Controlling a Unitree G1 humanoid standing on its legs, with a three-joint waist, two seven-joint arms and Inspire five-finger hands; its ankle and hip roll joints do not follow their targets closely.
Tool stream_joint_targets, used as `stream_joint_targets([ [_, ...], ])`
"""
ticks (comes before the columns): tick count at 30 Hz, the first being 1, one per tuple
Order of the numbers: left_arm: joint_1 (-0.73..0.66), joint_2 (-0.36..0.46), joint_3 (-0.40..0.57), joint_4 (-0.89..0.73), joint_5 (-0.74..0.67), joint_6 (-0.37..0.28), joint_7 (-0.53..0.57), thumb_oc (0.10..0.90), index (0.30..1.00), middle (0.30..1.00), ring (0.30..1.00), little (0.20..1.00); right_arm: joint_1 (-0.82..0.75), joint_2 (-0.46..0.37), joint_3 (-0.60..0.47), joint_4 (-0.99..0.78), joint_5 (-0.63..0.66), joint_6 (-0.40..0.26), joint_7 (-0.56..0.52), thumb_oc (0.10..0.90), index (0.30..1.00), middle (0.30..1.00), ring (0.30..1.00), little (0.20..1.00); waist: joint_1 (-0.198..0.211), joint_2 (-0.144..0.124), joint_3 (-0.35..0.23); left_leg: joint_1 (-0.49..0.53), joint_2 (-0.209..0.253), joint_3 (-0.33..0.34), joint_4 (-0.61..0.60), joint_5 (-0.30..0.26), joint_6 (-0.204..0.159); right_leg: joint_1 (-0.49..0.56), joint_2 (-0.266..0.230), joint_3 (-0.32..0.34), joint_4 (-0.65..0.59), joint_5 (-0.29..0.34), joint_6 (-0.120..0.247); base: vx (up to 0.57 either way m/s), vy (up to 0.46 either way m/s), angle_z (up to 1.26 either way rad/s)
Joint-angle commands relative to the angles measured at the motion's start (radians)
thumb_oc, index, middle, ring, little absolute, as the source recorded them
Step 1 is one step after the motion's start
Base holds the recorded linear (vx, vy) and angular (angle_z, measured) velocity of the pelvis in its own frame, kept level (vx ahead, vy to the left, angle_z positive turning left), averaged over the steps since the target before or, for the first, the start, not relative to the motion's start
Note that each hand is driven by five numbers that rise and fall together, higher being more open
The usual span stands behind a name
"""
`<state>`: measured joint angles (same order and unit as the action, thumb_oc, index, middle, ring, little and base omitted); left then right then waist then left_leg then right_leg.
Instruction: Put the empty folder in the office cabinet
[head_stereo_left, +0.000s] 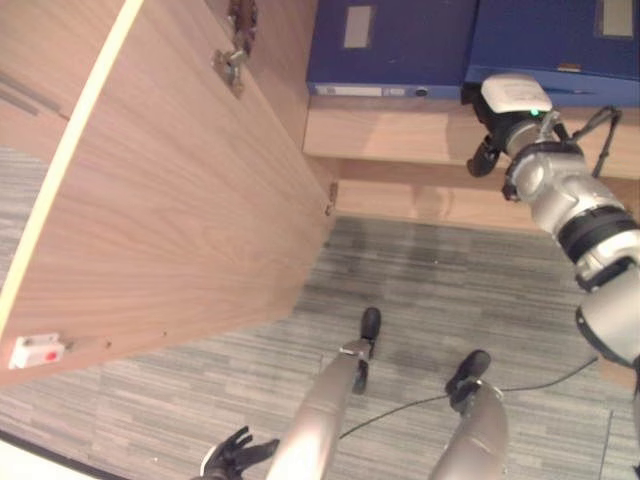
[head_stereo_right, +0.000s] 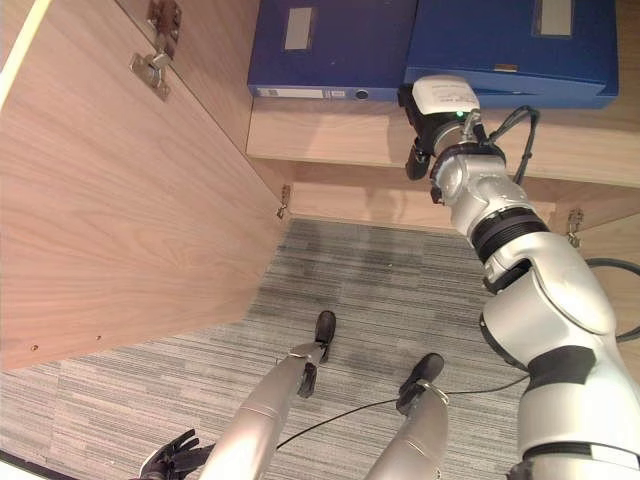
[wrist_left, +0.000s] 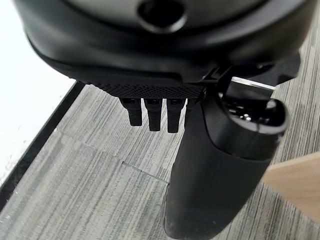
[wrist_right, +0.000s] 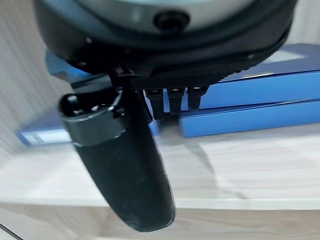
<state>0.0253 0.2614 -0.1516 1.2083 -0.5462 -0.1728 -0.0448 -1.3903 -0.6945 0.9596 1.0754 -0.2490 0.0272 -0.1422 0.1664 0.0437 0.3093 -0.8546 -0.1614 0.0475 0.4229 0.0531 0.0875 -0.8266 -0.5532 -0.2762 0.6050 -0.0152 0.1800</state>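
Note:
Three blue folders lie flat on the cabinet shelf (head_stereo_left: 390, 135), one on the left beside two stacked on the right. In the right wrist view their blue edges (wrist_right: 260, 92) show past my fingers (wrist_right: 175, 100). My right hand (head_stereo_right: 418, 158) hovers at the shelf's front edge, between the left folder and the stacked ones, open and holding nothing, its thumb (wrist_right: 125, 170) sticking out over the wooden board. My left hand (head_stereo_left: 232, 455) hangs low beside my body, open and empty over the carpet.
The cabinet's wooden door (head_stereo_left: 170, 180) stands swung open on the left, with a hinge (head_stereo_left: 232, 65) near its top. A lower cabinet panel (head_stereo_right: 400, 205) runs below the shelf. Grey striped carpet (head_stereo_left: 430, 280) covers the floor in front.

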Motion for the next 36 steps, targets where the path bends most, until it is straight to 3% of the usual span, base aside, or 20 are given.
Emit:
stream_joint_targets([
  [1,0.078,0.073,0.036,0.111,-0.022,0.002,0.042,0.8,0.9,0.9,0.9,0.9,-0.222,-0.052,-0.008,0.036,0.024,0.011,-0.072,0.8,0.9,0.9,0.9,0.9,-0.003,0.001,-0.004,0.112,-0.027,-0.023,-0.1,-0.14,-0.02,-0.09,0.001,-0.003,0.167,0.06,0.039,0.0,0.0,0.0],
  [10,0.094,0.097,0.025,0.126,0.003,0.008,0.037,0.8,0.9,0.9,0.9,0.9,-0.267,-0.094,0.032,0.183,0.082,0.009,-0.053,0.8,0.9,0.9,0.9,0.9,0.005,-0.016,-0.018,0.123,-0.023,-0.03,-0.11,-0.134,-0.026,-0.074,0.007,-0.018,0.15,0.065,0.039,0.0,0.0,0.0],
  [17,0.096,0.131,-0.017,0.125,0.036,0.003,0.038,0.8,0.9,0.9,0.9,0.9,-0.307,-0.095,-0.045,0.297,0.296,-0.034,-0.1,0.8,0.9,0.9,0.9,0.9,0.053,-0.01,-0.042,0.13,-0.024,-0.039,-0.103,-0.137,-0.026,-0.059,0.001,-0.04,0.151,0.055,0.04,0.0,-0.004,0.0],
  [21,0.09,0.144,-0.03,0.117,0.042,-0.004,0.048,0.8,0.9,0.9,0.9,0.9,-0.34,-0.115,-0.061,0.328,0.338,-0.032,-0.124,0.8,0.9,0.9,0.9,0.9,0.076,-0.006,-0.054,0.13,-0.028,-0.048,-0.113,-0.132,-0.026,-0.057,-0.003,-0.047,0.151,0.05,0.044,0.02,-0.015,0.04],
  [34,0.085,0.151,-0.042,0.113,0.063,0.008,0.052,0.8,0.9,0.9,0.9,0.9,-0.284,-0.114,-0.065,0.358,0.303,0.001,-0.094,0.8,0.9,0.9,0.9,0.9,0.1,-0.003,-0.064,0.139,-0.033,-0.061,-0.124,-0.125,-0.026,-0.047,-0.006,-0.058,0.141,0.044,0.045,0.01,-0.004,0.06],
  [36,0.091,0.143,-0.046,0.101,0.071,0.01,0.048,0.8,0.9,0.9,0.9,0.9,-0.254,-0.094,0.005,0.359,0.12,0.024,-0.102,0.8,0.9,0.9,0.9,0.9,0.108,0.003,-0.06,0.147,-0.037,-0.062,-0.13,-0.122,-0.027,-0.041,-0.005,-0.058,0.134,0.045,0.044,0.0,0.0,0.0],
])
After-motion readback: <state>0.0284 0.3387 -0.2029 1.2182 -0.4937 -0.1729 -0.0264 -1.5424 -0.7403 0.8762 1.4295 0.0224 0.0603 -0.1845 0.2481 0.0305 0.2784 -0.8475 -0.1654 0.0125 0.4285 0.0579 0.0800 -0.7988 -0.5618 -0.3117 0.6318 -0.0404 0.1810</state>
